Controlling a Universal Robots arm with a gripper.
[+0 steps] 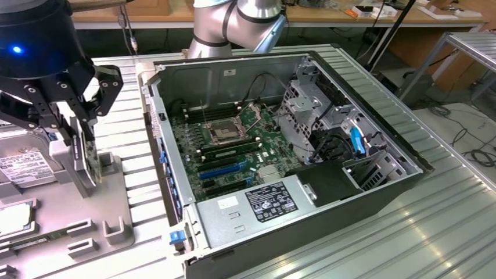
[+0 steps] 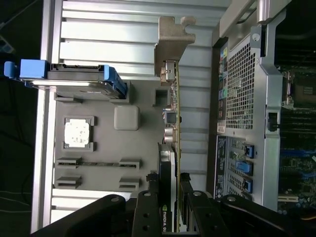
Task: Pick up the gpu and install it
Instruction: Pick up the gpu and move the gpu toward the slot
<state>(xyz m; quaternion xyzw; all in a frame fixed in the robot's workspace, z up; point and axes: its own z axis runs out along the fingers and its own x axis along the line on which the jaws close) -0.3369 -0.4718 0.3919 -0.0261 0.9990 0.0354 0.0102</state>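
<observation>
I've got the jaws of the gripper clamped on the gpu at the left of the exterior frame, over the gray parts tray. The card stands on edge. In the wrist view it is blade-thin, and its long axis runs straight out from the jaws to the silver bracket. The open computer case lies center frame on the ribbed metal tabletop. Wooden workbenches line the back.

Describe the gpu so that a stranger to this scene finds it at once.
At the exterior view's left, beside the open computer case, lies a grey parts tray. Above it the black gripper clamps the gpu: a thin card standing on edge, unlike the flat boxy hard drive nearby.
</observation>
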